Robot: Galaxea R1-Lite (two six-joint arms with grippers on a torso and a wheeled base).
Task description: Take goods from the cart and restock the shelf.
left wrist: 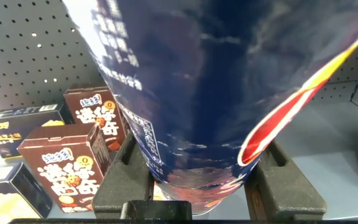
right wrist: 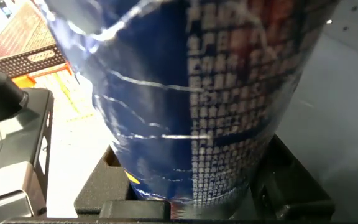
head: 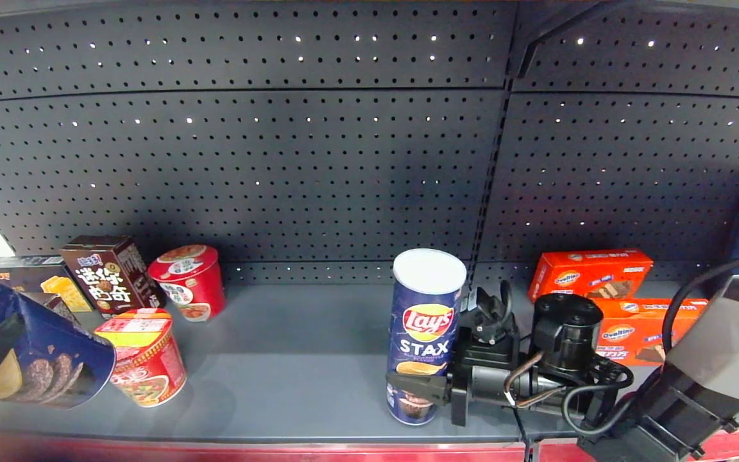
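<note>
A tall blue chip can with a white lid stands upright near the front of the grey shelf, right of its middle. My right gripper is shut on the can's lower part; in the right wrist view the can sits between the black fingers. At the far left my left gripper is shut on a dark blue snack package, held tilted above the shelf's front left corner. In the left wrist view that package hides most of the shelf behind it.
Two red cup noodles and brown snack boxes stand at the shelf's left. Two orange boxes lie at the right. A perforated panel backs the shelf; bare shelf lies between the cups and the can.
</note>
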